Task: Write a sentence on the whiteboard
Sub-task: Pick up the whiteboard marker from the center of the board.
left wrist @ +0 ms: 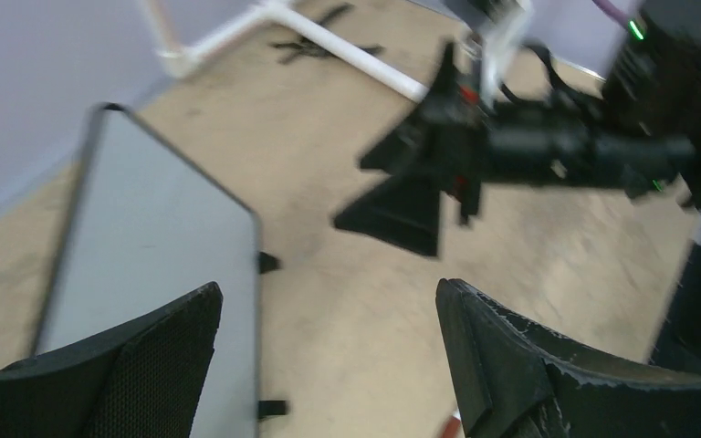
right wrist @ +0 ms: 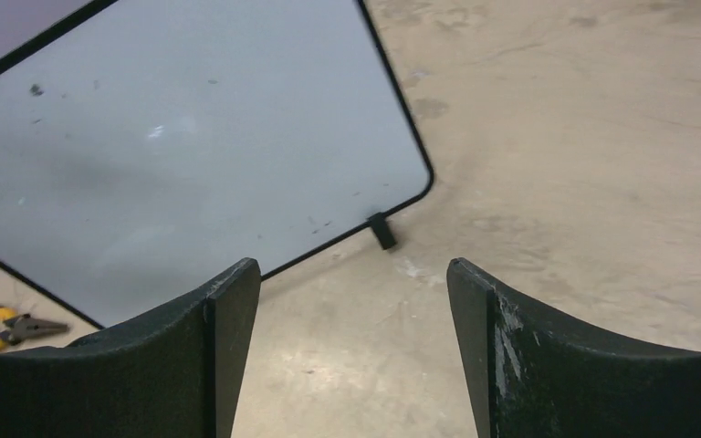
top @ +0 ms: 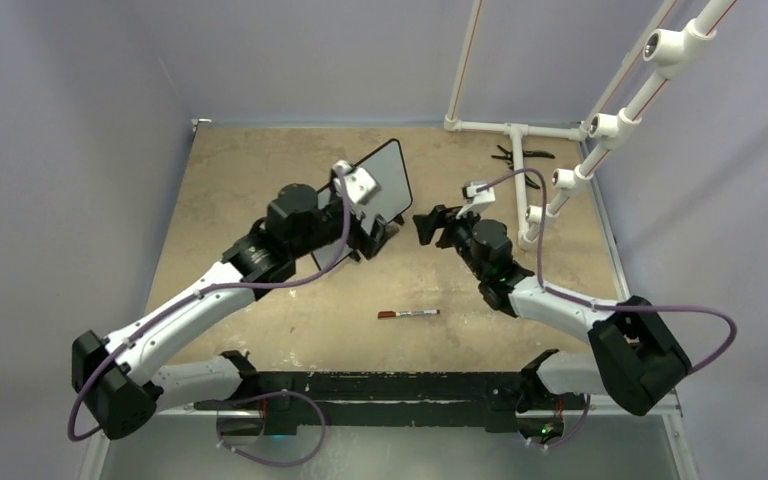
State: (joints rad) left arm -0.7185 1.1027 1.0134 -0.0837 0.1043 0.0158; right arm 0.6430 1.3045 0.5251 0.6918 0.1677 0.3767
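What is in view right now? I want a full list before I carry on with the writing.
whiteboard: one, white with a black frame, far centre of the table, partly behind the left arm; no writing on it, only faint specks
marker: one, white with a red end, lying near centre, apart from both grippers
pliers: one pair, dark, far side by the pipe frame
yellow-handled pliers: one pair, past the board's edge in the right wrist view; possibly the same pair
pipe frame: one, white, far right
table: one, tan
left gripper: one, black, open, beside the whiteboard
right gripper: one, black, open, facing the whiteboard
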